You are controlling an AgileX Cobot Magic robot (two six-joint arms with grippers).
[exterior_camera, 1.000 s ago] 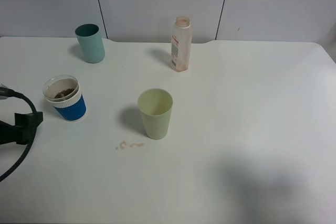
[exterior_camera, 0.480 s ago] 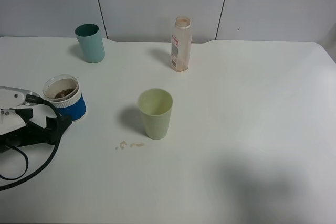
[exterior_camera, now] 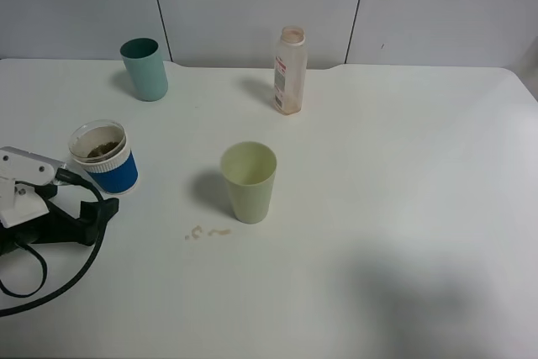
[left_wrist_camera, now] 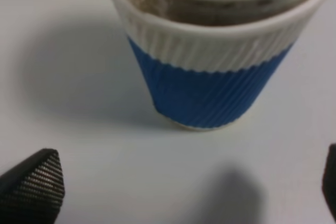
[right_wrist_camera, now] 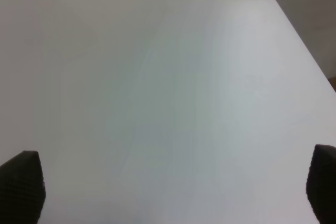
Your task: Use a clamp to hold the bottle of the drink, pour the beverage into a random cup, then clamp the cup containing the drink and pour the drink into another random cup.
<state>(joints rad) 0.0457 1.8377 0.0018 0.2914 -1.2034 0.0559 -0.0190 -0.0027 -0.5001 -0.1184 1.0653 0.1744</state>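
A blue-and-white ribbed cup (exterior_camera: 105,158) holding brown drink stands at the left of the table. It fills the left wrist view (left_wrist_camera: 210,77). My left gripper (exterior_camera: 94,212) is open and sits low just in front of this cup, its fingertips (left_wrist_camera: 34,187) apart and clear of it. A nearly empty clear bottle (exterior_camera: 290,71) stands at the back middle. A light green cup (exterior_camera: 249,182) stands mid-table and a teal cup (exterior_camera: 145,69) at the back left. My right gripper (right_wrist_camera: 170,187) is open over bare table and is out of the exterior view.
A small brown spill (exterior_camera: 207,232) lies on the white table (exterior_camera: 403,191) in front of the green cup. A black cable (exterior_camera: 50,292) loops over the left gripper. The table's right edge (right_wrist_camera: 310,61) shows in the right wrist view.
My left arm has come in from the left edge toward the blue-and-white cup, its open gripper now close in front of it. The cups and bottle have not moved.
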